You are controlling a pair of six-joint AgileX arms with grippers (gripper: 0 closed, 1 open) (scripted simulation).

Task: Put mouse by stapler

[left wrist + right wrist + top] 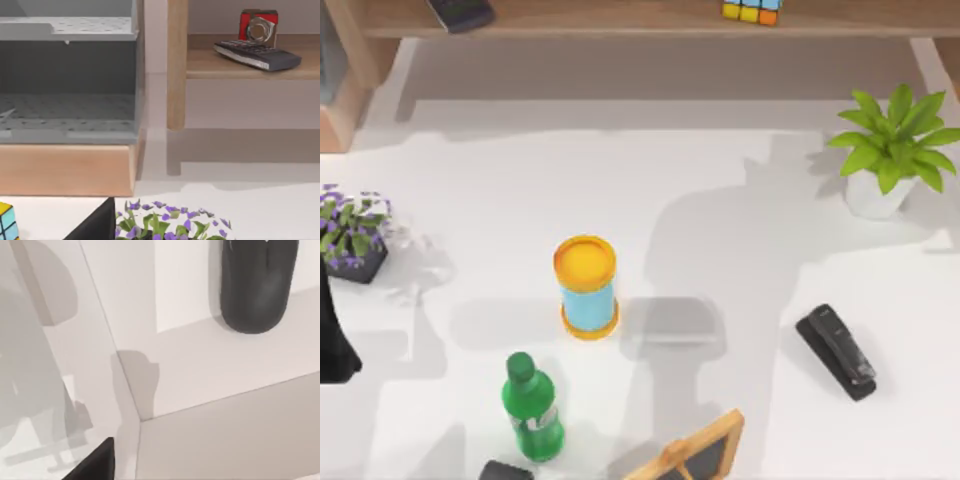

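The stapler, black and wedge-shaped, lies at an angle on the white table toward the right front. A black rounded mouse rests on the white surface in the right wrist view, well away from the dark sliver of my right gripper. In the top view a small dark rounded thing, cut off by the front edge left of centre, is something other than the mouse. My left gripper sits at the far left edge beside the purple flower pot, touching nothing.
A yellow-lidded blue can stands mid-table and a green bottle in front of it. A wood-framed board leans at the front. A green plant is back right. The back shelf holds a dark gadget and a colour cube.
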